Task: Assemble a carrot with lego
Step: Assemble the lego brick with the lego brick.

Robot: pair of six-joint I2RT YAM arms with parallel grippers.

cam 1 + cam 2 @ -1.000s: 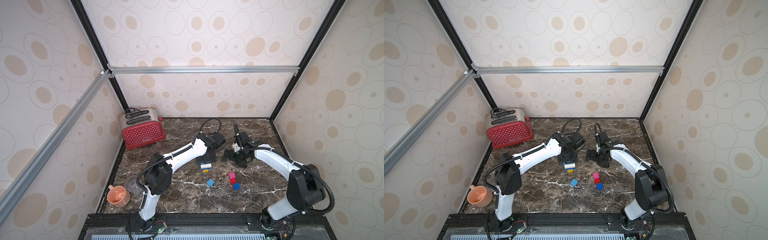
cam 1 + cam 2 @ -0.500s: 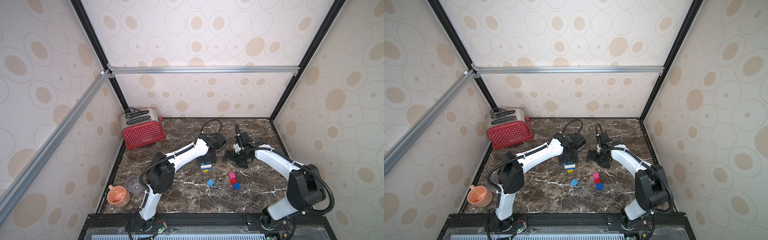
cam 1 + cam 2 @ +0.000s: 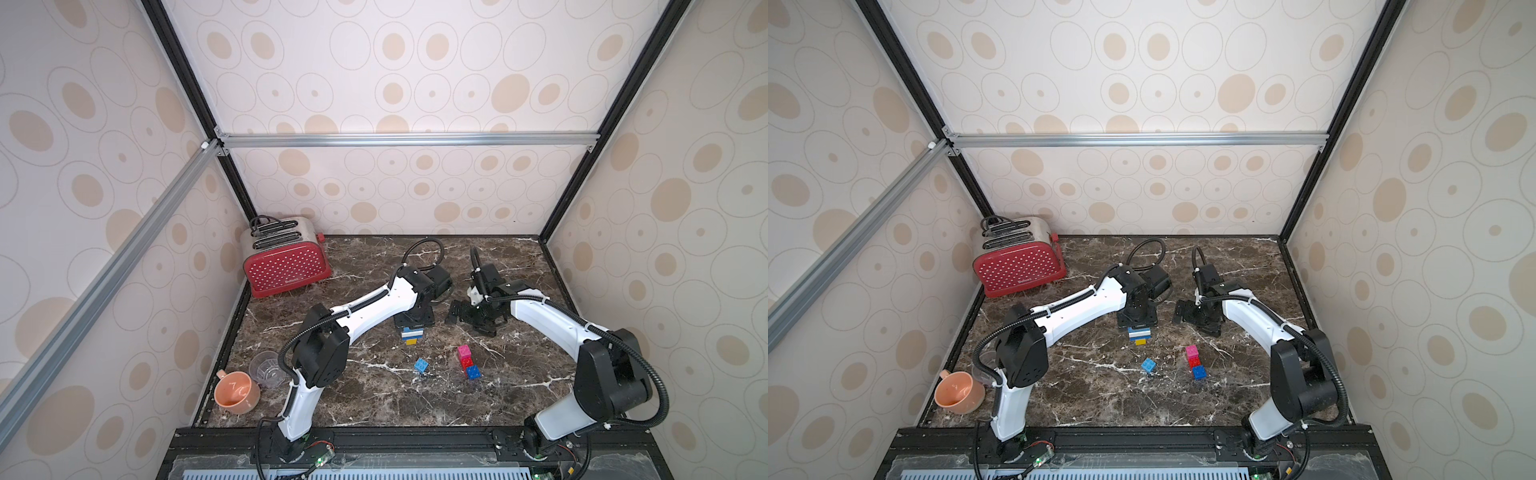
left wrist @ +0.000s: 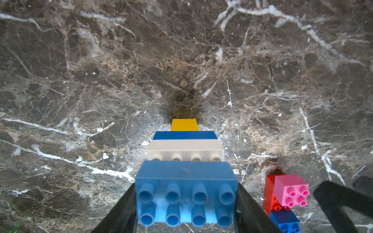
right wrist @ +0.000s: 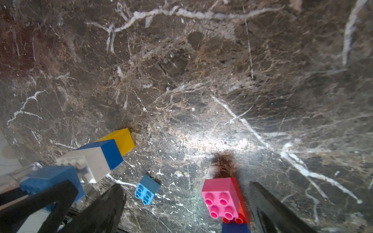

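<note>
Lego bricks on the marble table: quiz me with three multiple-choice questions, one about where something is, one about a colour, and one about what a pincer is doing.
1. Where is the small light-blue brick?
A. Loose on the table, apart from the other bricks
B. Clicked onto the brick stack
C. Gripped in the right pincer

2. What colour is the end of the brick stack farthest from the left pincer?
A. Red
B. Yellow
C. Pink

3. What state is the right pincer in?
A. Shut on the light-blue brick
B. Shut on the brick stack
C. Open, holding nothing

Answers:
1 A: in both top views it lies alone on the marble.
2 B: the left wrist view shows yellow at the far end.
3 C: the right wrist view shows its jaws wide apart, gripping nothing.
</note>
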